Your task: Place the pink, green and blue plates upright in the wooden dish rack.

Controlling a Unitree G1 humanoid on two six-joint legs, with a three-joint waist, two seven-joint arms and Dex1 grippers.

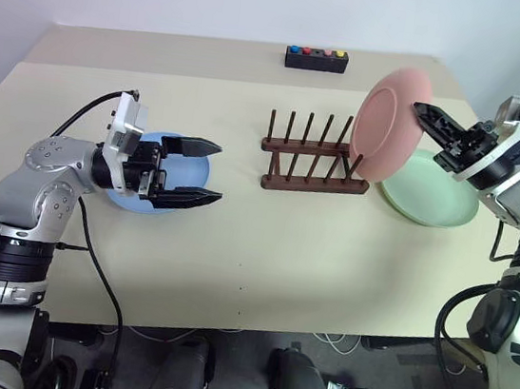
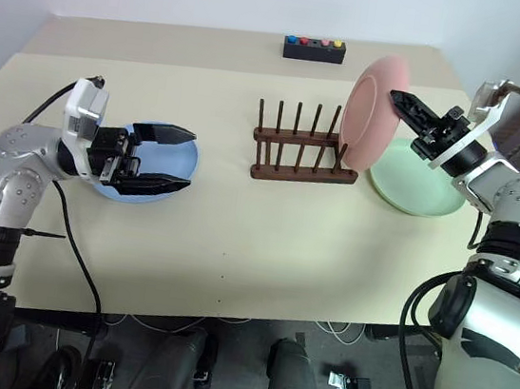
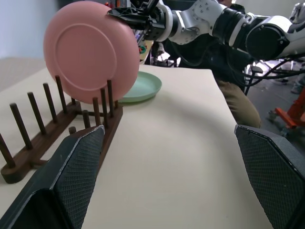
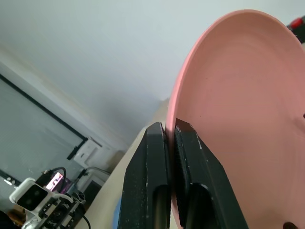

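My right gripper (image 1: pixel 424 113) is shut on the top rim of the pink plate (image 1: pixel 389 125), holding it upright and slightly tilted. The plate's lower edge is down among the last pegs at the right end of the wooden dish rack (image 1: pixel 307 162). I cannot tell if it rests on the rails. The green plate (image 1: pixel 431 206) lies flat on the table just right of the rack. At the left, the blue plate (image 1: pixel 182 170) lies flat. My left gripper (image 1: pixel 220 173) hangs open well above it, pointing toward the rack and holding nothing.
A small black box with coloured buttons (image 1: pixel 316 60) stands at the table's far edge behind the rack. The beige table (image 1: pixel 309 259) has free room in front of the rack and between the two arms.
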